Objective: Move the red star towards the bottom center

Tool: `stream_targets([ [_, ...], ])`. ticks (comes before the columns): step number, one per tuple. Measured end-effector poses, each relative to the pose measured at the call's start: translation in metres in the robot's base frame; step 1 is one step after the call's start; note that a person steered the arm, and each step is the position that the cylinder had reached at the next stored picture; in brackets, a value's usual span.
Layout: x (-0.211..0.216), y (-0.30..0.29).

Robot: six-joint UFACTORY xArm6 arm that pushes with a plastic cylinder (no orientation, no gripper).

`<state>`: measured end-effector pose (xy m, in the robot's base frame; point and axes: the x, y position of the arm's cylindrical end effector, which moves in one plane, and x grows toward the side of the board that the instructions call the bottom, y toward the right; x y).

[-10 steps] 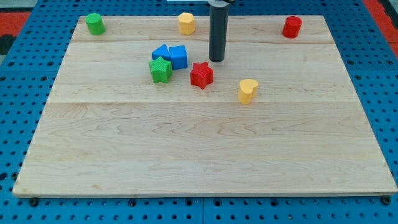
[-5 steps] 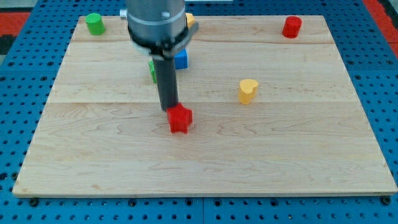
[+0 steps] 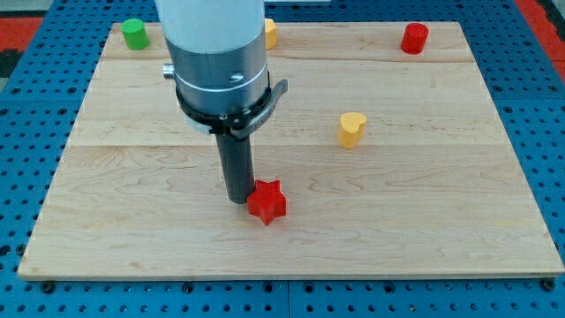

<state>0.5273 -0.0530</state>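
The red star (image 3: 267, 201) lies on the wooden board (image 3: 397, 221), low and a little left of centre. My tip (image 3: 237, 198) stands right against the star's left side, touching it. The arm's grey and white body rises above the rod and hides the blue and green blocks that lay in the upper middle of the board.
A yellow heart-shaped block (image 3: 351, 129) sits right of centre. A red cylinder (image 3: 414, 38) is at the top right, a green cylinder (image 3: 134, 34) at the top left. A yellow block (image 3: 270, 33) at the top centre shows partly behind the arm.
The red star has been pushed from the upper middle down towards the view's bottom. My tip came round it and followed it down, and the arm now covers the blue and green blocks.
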Motion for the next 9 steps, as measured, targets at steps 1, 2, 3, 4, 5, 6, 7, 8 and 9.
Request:
stream_targets([
  [1, 0.000, -0.007],
  [2, 0.000, -0.007],
  [3, 0.000, -0.007],
  [4, -0.008, -0.007],
  [5, -0.035, -0.003],
  [6, -0.040, 0.011],
  [7, -0.026, 0.011],
  [8, -0.012, 0.002],
  [9, -0.018, -0.028],
])
